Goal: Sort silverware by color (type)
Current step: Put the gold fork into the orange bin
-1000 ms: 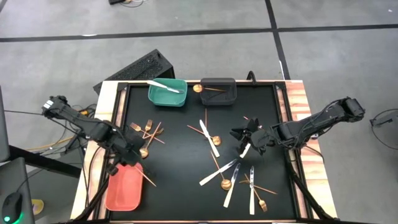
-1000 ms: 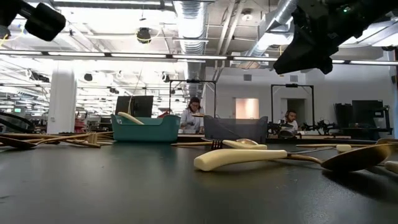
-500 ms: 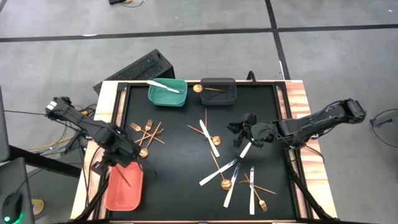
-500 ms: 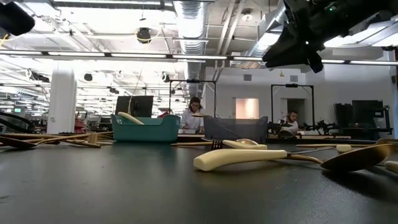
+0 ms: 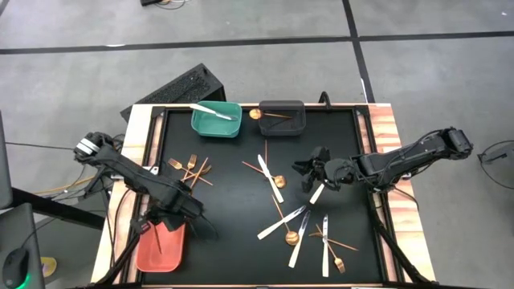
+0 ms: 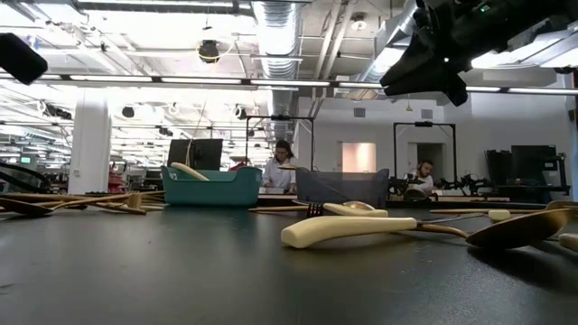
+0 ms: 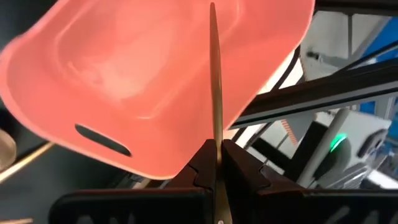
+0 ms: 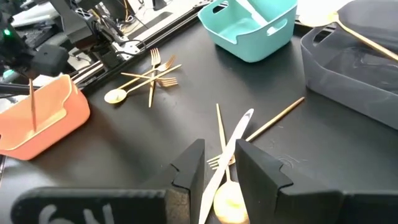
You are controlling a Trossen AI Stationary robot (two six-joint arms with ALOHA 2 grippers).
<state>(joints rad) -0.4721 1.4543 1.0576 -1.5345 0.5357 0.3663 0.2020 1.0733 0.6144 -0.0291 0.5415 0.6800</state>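
High view: my left hand (image 5: 165, 227) over salmon bin (image 5: 148, 255) at bench's near-left corner, clamped shut on thin gold utensil (image 7: 214, 81). Left wrist view: shaft runs straight out from fingertips, long axis pointing into bin, so release should drop it inside. My right hand (image 5: 316, 170) hangs mid-bench, fingers partway apart round white knife (image 8: 225, 155), handle pointing toward bench's near side. Teal bin (image 5: 217, 119) w/ knife lies far-left of it. Rest of silverware (image 5: 297, 225) scattered on bench.

Both arms are dark, jointed and slim. The left arm (image 5: 120, 167) carries a pale band near its outer joint. Blocky black fingers (image 8: 189, 168) end each one.
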